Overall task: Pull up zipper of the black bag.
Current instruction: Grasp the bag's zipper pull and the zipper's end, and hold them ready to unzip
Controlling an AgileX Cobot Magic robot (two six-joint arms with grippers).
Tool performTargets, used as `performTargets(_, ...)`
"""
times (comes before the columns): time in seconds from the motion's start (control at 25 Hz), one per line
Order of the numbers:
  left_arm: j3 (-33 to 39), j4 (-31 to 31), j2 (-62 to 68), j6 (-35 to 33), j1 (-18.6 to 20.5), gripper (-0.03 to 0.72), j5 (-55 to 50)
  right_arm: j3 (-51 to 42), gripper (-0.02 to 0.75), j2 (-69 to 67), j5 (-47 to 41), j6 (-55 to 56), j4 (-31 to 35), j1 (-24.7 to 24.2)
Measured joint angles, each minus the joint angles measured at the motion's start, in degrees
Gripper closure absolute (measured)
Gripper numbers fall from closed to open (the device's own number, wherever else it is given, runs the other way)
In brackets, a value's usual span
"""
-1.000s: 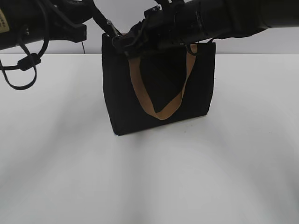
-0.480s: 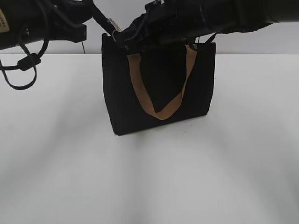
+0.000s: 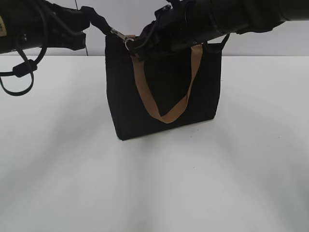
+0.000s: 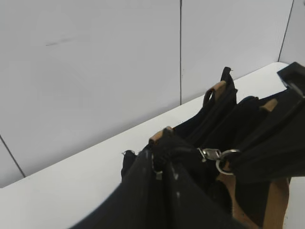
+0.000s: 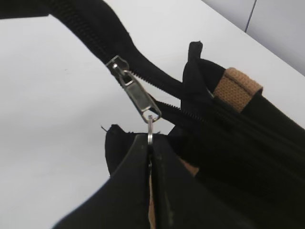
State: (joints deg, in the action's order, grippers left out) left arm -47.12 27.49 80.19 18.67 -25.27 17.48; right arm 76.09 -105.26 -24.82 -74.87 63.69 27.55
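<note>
The black bag [image 3: 120, 96] stands upright on the white table with a tan strap handle [image 3: 189, 77] hanging down its front. My left gripper [image 3: 94, 18] is shut on the black fabric tail of the zipper [image 5: 90, 28] at the bag's top left corner and holds it stretched out to the left; it also shows in the left wrist view [image 4: 163, 153]. My right gripper [image 3: 134, 44] is shut on the ring of the silvery pull tab [image 3: 119, 34]. In the right wrist view the jaws [image 5: 150, 138] pinch the ring just below the pull tab [image 5: 138, 98].
The white table [image 3: 154, 183] spreads in front of and beside the bag. A pale wall [image 4: 95, 71] stands behind it. A black cable loop [image 3: 19, 77] hangs from the left arm. The second tan handle end [image 5: 237, 88] sits by the zipper.
The left gripper has drawn the zipper tail out to the left, taut. The pull tab and the right gripper have shifted slightly right along the bag's top edge.
</note>
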Motion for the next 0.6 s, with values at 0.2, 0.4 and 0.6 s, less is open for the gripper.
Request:
performTargets(0.2,0.0,0.2,-0.4,0.0,0.0,0.667,-2.6,0.0,0.753,0.0,1.1,1.5,-1.7,0.0)
performTargets(0.4,0.0,0.3,-0.4,0.0,0.0,0.667,-4.7,0.0,0.753,0.1,2.9,2.0,-2.2,-0.5)
performTargets(0.6,0.0,0.5,-0.4,0.0,0.0,0.667,-6.1,0.0,0.753,0.1,3.3,4.9,-2.2,-3.0)
